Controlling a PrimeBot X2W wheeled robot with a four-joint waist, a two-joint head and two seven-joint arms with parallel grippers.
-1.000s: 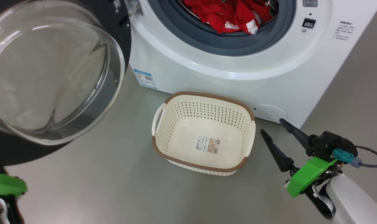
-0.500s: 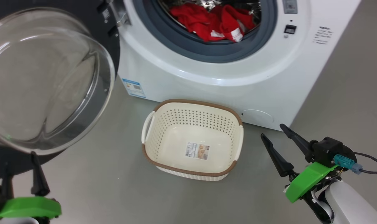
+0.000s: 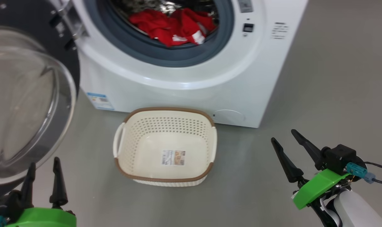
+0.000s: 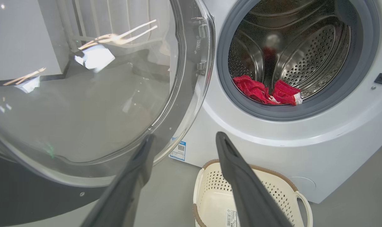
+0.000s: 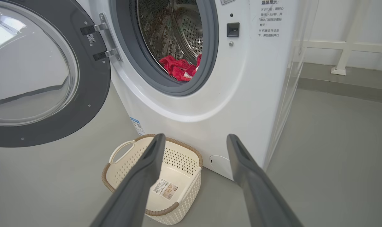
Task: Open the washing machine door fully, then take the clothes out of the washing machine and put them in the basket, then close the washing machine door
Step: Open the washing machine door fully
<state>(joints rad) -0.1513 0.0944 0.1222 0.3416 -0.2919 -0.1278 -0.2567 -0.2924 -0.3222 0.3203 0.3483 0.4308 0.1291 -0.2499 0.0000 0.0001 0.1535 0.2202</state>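
Washing machine (image 3: 184, 91) has its door (image 5: 30, 72) swung wide, so step one looks done; basket (image 3: 165, 109) sits empty on the floor in front, clothes (image 3: 168, 26) lie in the drum, left gripper (image 3: 43, 162) and right gripper (image 3: 283, 135) both spread and empty, unloading and closing remain.

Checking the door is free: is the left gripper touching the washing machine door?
Cannot tell. In the left wrist view, a fingertip of the left gripper overlaps the washing machine door; depth unclear.

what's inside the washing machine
Red clothes with white trim lie heaped low at the front of the steel drum. Anything under the heap is covered.
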